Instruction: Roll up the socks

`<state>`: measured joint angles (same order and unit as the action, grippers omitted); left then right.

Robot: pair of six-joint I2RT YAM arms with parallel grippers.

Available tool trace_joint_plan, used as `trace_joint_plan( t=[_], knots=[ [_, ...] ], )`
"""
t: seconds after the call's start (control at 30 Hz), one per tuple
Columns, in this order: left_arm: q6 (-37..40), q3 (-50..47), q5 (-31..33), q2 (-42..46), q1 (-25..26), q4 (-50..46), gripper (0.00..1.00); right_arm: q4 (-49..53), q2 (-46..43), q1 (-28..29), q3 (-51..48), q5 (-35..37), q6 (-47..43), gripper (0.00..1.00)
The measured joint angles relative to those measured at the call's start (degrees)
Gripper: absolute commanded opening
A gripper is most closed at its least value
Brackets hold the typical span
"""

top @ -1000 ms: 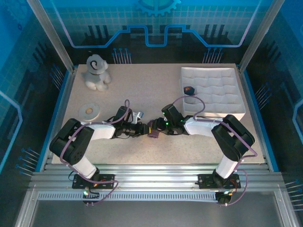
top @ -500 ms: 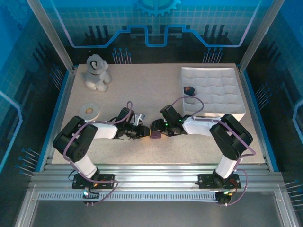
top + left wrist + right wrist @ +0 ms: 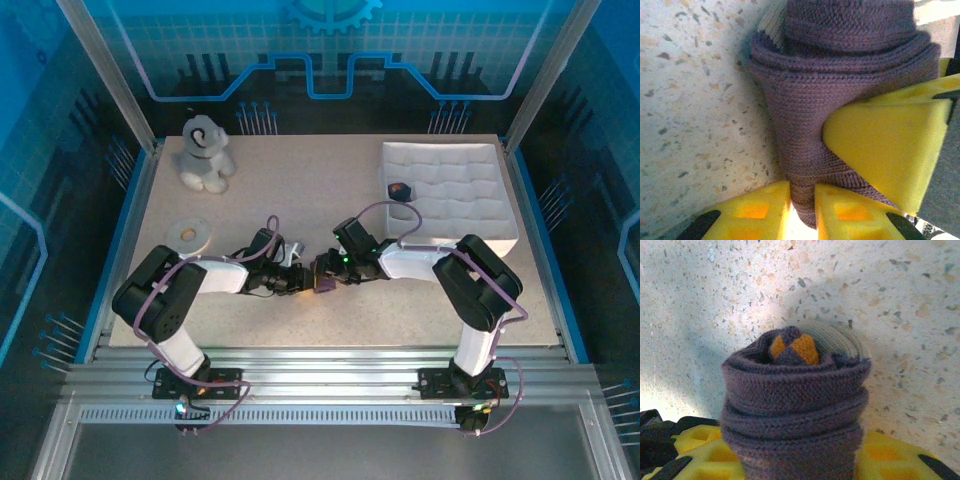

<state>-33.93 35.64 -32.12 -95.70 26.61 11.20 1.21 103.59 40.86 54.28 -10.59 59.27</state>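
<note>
Holding one dark bundle (image 3: 400, 190), white tray (image 3: 460, 170), rolled socks (image 3: 790, 405)

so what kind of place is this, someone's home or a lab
Probably a robot lab work cell, not a home: an aluminium frame with blue printed panels encloses the speckled table, with test props like a plush dog and a white tray on it.

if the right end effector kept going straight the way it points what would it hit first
The rolled socks between its fingers; past them, probably the left end effector.
</note>
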Motion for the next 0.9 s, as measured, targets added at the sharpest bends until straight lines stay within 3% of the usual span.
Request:
trace_joint_plan(
  t=[0.17, 0.53, 0.7, 0.9],
  knots=[
    [1.86, 0.0, 1.79, 4.2, -0.2, -4.83, 0.18, -7.58, 0.09, -0.59, -3.37, -3.43, 0.07, 0.0],
    [9.44, 0.92, 5.38, 26.93, -3.06, -18.34, 0.28, -16.28, -6.56, -4.81, -7.8, -8.55, -5.51, 0.0],
    [11.61, 3.23, 6.47, 32.61, -4.26, -21.62, 0.3, -18.56, -14.16, -8.85, -7.34, -12.07, -12.04, 0.0],
    [11.85, 4.72, 6.29, 33.92, -4.59, -20.79, 0.31, -18.12, -20.31, -17.73, -4.55, -18.1, -19.78, 0.0]
  ],
)
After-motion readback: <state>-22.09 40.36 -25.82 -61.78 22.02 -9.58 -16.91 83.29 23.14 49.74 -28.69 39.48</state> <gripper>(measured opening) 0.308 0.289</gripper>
